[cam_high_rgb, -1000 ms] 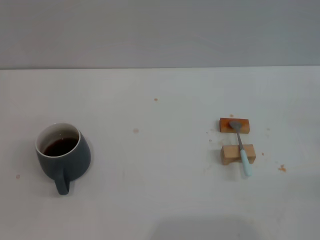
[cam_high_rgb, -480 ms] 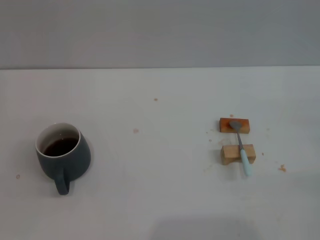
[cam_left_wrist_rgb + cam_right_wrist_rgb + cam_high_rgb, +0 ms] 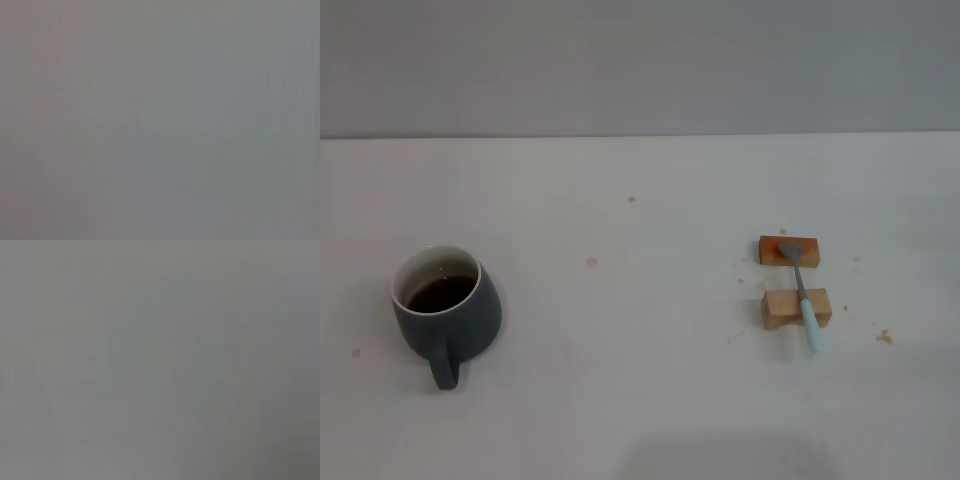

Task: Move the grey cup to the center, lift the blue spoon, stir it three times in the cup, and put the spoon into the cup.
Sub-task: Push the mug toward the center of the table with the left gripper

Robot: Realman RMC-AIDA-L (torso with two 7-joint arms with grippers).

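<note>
On the table (image 3: 650, 400) in front of me, the grey cup (image 3: 446, 308) stands upright at my left, its handle turned toward me, with liquid inside. Well apart from it, at my right, two small wooden blocks lie one behind the other: the far block (image 3: 788, 250) and the near block (image 3: 796, 308). The blue spoon (image 3: 800, 290) rests across both, bowl on the far block, handle end jutting past the near one toward me.

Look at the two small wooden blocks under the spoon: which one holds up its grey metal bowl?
The darker, reddish-brown block, farther from the robot, holds the spoon bowl. The paler block supports the light-blue handle.
</note>
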